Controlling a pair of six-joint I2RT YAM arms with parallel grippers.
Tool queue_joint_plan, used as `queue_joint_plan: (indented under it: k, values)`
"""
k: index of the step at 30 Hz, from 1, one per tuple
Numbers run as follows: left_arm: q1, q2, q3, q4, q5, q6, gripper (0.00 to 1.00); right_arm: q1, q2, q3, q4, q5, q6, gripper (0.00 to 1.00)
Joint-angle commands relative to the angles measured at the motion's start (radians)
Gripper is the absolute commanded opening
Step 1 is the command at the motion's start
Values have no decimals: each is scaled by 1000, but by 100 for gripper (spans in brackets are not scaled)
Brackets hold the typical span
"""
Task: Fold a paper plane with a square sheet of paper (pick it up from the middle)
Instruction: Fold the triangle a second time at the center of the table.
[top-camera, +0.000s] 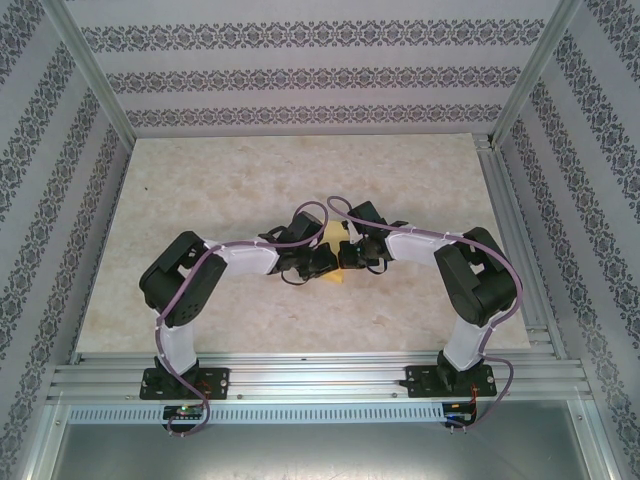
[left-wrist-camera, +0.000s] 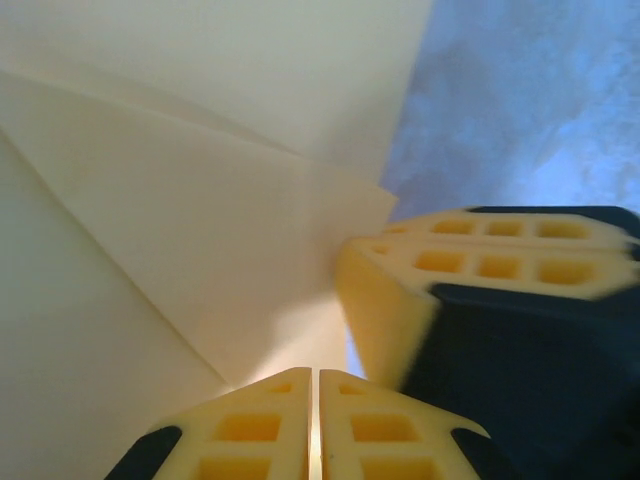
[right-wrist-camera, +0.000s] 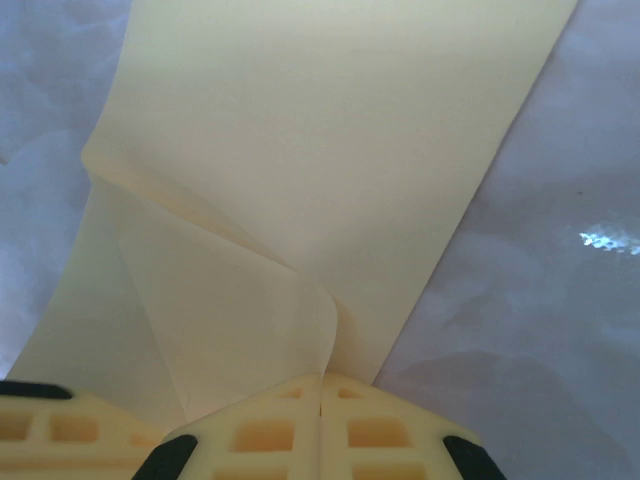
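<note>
Patterned walls (top-camera: 300, 80) closed the workspace at the back and on both sides, and an aluminium rail (top-camera: 320, 375) ran along the near edge. Between them the pale marbled desk (top-camera: 200, 200) lay bare across its far half and toward both side edges, leaving open room all around the middle.

The left arm (top-camera: 185, 290) and right arm (top-camera: 480, 285) bent inward from their bases and met head-on at the desk's centre. The sheet of paper (top-camera: 333, 237), pale yellow, sat at that meeting point, well apart from every desk edge. One corner poked out behind the wrists and a smaller tip showed toward the near side.

Seen from the wrists, the sheet was partly folded. A diagonal crease crossed it, an upper layer ended in a free corner, and one long straight edge ran out over the desk.

The left pincer (left-wrist-camera: 314, 385) had its fingers slightly apart at the sheet's edge. The right pincer (right-wrist-camera: 320, 385) was clamped on the paper, which buckled into a soft ridge at its tips. The two pincers sat just beside each other.
</note>
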Motion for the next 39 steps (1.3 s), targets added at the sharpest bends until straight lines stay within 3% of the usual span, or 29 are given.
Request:
queue_joint_plan:
  k: [1,19,25,39]
  values:
    - [-20,-46,-14,-3,-11,-14,12,17,35,10,-9,14,8,4]
    - [-57,15,-69,88,-18,-62,8,18,45,23,-12,9,7,4]
    - [-58,-3,-60,32,-79,-46,9,18,44,18,-11,9,7,4]
    - [-86,64,-87,39,-65,-43,8,19,42,31,-29,13,-3,4]
